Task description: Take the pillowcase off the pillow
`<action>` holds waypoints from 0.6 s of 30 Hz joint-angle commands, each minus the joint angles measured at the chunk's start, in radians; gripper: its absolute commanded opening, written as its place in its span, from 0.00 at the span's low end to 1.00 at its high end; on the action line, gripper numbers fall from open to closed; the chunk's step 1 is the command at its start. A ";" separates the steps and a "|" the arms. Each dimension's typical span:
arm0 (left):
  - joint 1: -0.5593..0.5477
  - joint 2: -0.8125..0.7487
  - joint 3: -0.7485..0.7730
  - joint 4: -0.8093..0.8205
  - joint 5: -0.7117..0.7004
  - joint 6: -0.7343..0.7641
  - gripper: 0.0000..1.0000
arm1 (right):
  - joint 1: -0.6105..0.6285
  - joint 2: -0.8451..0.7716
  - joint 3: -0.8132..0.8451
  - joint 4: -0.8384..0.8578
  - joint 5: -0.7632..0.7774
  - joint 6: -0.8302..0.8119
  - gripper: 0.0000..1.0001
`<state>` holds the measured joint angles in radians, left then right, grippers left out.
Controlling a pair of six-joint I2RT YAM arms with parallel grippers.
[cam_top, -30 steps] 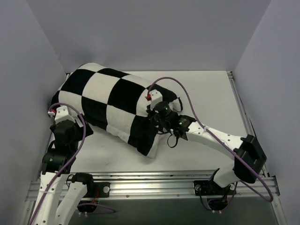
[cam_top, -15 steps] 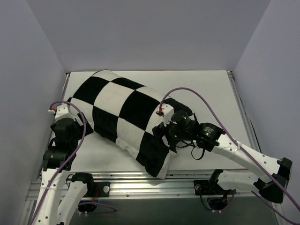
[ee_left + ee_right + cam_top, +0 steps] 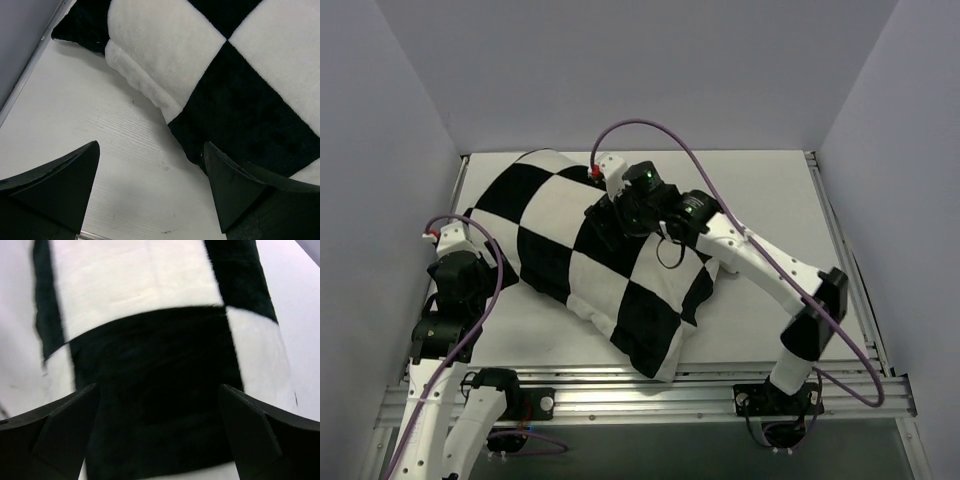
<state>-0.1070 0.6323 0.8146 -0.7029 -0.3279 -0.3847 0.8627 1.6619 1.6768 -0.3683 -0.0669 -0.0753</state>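
Two apart: left hand (image 3: 150, 146), right hand (image 3: 159, 386) | pillowcase (image 3: 570, 255) long axis far-left to near-right

Left end effector (image 3: 151, 147) and right end effector (image 3: 159, 390) gape.

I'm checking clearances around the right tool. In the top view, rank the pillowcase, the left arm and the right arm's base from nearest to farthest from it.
From the right tool:
1. pillowcase, directly beneath it.
2. left arm, off to the left, by the wall.
3. right arm's base, near edge, right side.
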 commanded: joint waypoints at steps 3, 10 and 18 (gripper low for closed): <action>0.010 -0.008 0.008 0.036 0.003 0.000 0.94 | -0.079 0.225 0.115 -0.017 -0.040 -0.095 1.00; 0.013 -0.006 0.009 0.037 0.006 0.004 0.94 | -0.096 0.293 0.000 0.021 0.050 -0.052 0.29; 0.018 -0.011 0.006 0.043 0.015 0.003 0.94 | -0.093 0.038 -0.380 0.132 0.269 0.224 0.00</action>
<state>-0.0998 0.6247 0.8146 -0.7010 -0.3275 -0.3843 0.7845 1.7527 1.4353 -0.0612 0.0105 0.0143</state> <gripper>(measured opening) 0.941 0.046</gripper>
